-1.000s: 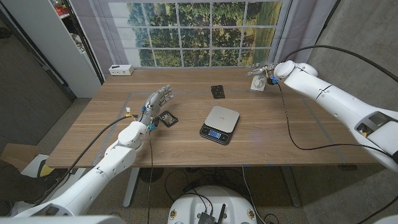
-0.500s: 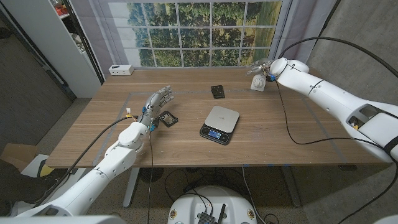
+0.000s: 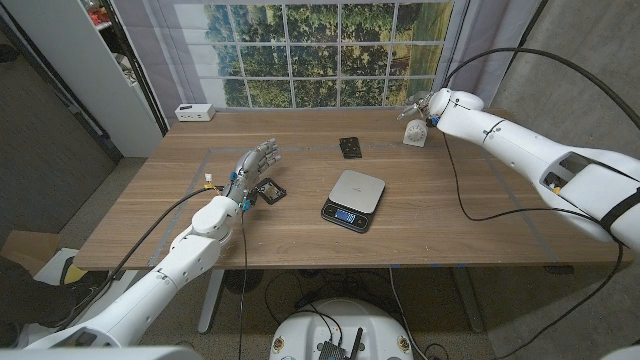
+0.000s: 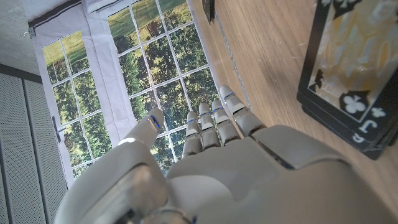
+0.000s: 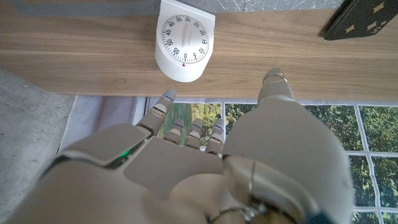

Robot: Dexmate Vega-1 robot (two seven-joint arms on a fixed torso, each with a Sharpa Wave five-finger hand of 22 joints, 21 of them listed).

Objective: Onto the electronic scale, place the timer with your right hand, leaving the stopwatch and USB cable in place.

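The white dial timer stands upright at the table's far right, its face plain in the right wrist view. My right hand hovers just behind and above it, fingers spread and holding nothing, apart from the timer. The silver electronic scale sits mid-table with its display toward me. A small flat black device lies behind the scale and is also in the right wrist view. My left hand is held up open at the left.
A black box with card symbols lies by my left hand, close up in the left wrist view. A white box sits at the back left edge. A black cable hangs from my right arm over the table's right side.
My right hand has shifted a little left and toward the back, closing in over the timer. The left arm and the table's things have stayed still.
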